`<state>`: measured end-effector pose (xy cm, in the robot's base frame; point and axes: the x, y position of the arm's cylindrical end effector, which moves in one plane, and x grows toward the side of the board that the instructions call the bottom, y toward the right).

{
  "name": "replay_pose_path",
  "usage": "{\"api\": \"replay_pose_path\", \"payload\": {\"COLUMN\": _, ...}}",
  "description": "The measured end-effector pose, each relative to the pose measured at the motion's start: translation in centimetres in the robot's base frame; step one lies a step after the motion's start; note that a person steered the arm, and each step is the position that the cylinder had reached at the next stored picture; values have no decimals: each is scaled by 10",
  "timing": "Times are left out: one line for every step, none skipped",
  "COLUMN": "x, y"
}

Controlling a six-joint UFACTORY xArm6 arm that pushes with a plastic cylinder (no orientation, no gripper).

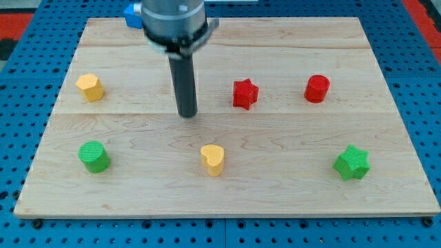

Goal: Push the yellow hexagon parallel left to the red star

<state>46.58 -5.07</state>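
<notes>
The yellow hexagon [90,87] sits near the view's left edge of the wooden board [289,200], in its upper half. The red star [244,94] lies right of centre at about the same height. My tip [187,114] rests on the board between them, closer to the star: about 80 px left of the star and 140 px right of the hexagon, slightly lower than both. It touches no block.
A red cylinder [318,89] stands right of the star. A yellow heart [213,160] lies below my tip. A green cylinder [93,156] is at lower left, a green star [352,163] at lower right. A blue block [132,15] peeks out behind the arm at the top edge.
</notes>
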Motion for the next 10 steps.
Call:
{"api": "replay_pose_path", "payload": {"x": -6, "y": 63}}
{"api": "replay_pose_path", "payload": {"x": -36, "y": 89}}
{"api": "replay_pose_path", "payload": {"x": -56, "y": 89}}
{"api": "replay_pose_path", "payload": {"x": -31, "y": -4}}
{"api": "replay_pose_path", "payload": {"x": -35, "y": -130}}
{"api": "replay_pose_path", "payload": {"x": -52, "y": -231}}
{"api": "replay_pose_path", "payload": {"x": -78, "y": -201}}
{"api": "replay_pose_path", "payload": {"x": -49, "y": -185}}
{"api": "replay_pose_path", "payload": {"x": -53, "y": -187}}
{"api": "replay_pose_path", "payload": {"x": -47, "y": -122}}
